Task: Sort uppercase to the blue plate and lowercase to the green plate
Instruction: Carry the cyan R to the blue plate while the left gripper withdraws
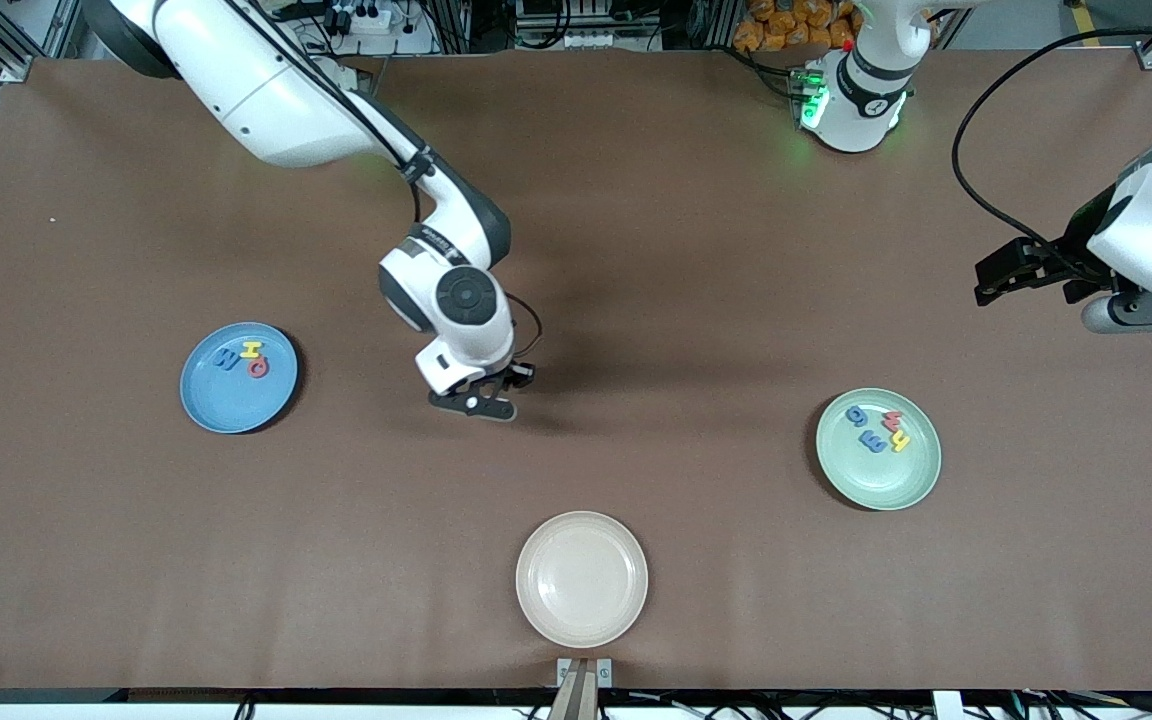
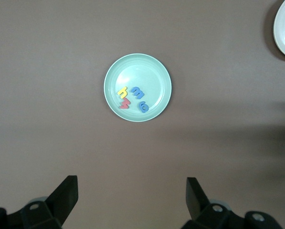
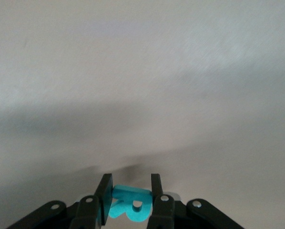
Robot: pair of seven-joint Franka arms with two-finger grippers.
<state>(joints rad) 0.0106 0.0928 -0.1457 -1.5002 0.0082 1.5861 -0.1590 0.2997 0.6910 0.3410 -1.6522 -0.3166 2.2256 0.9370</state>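
Blue plate (image 1: 226,400) sits toward the right arm's end of the brown table (image 1: 636,250), holding three letters, yellow H (image 1: 252,349) among them. Green plate (image 1: 891,475), toward the left arm's end, holds four lowercase letters (image 1: 878,428). Right gripper (image 3: 129,200), over bare table between the plates, pinches the teal R (image 3: 130,204). Left gripper (image 2: 132,198) waits high over the table, fingers spread wide.
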